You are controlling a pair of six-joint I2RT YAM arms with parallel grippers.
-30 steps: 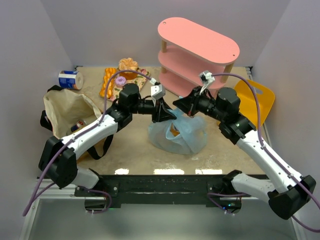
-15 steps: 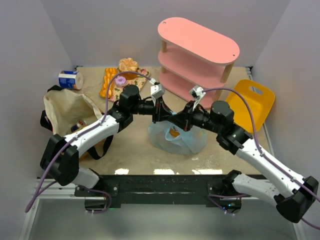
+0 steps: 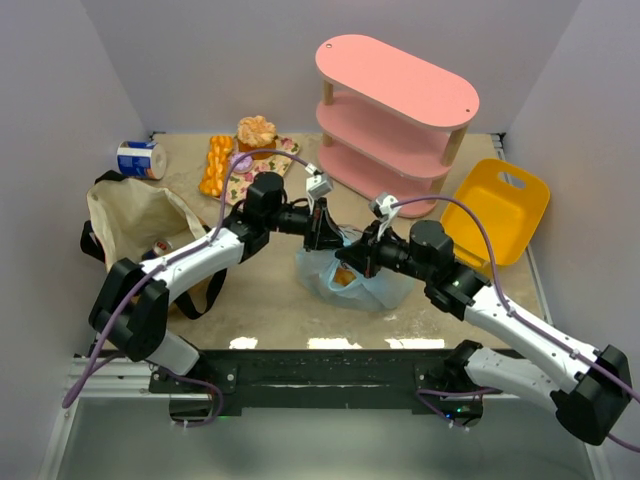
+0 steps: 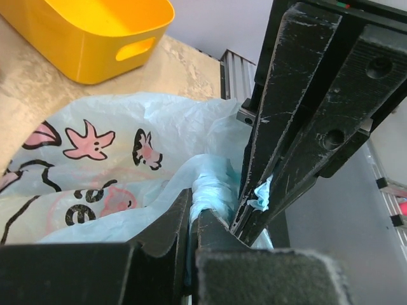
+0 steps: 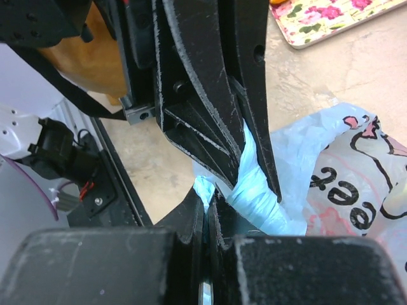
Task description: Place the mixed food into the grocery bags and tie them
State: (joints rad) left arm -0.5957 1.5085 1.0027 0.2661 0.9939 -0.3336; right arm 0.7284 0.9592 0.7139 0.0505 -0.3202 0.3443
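Bag (image 3: 362,286) was set mid-table (image 3: 260,300), right of the tote (image 3: 130,222), something orange showing through it. Both arms were stretched inward, wrists meeting above its mouth. The left gripper (image 3: 327,238) was clamped on a twisted handle (image 4: 213,184), the plastic pinched between its fingertips. The right gripper (image 3: 352,256) was likewise closed on twisted handle plastic, and the two grippers were crossed, nearly touching.

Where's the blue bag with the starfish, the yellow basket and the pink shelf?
blue bag (image 4: 117,136): left wrist view, on its crinkly side beside the starfish print.
yellow basket (image 3: 497,212): top view, on its bare inside.
pink shelf (image 3: 397,80): top view, on its top board.
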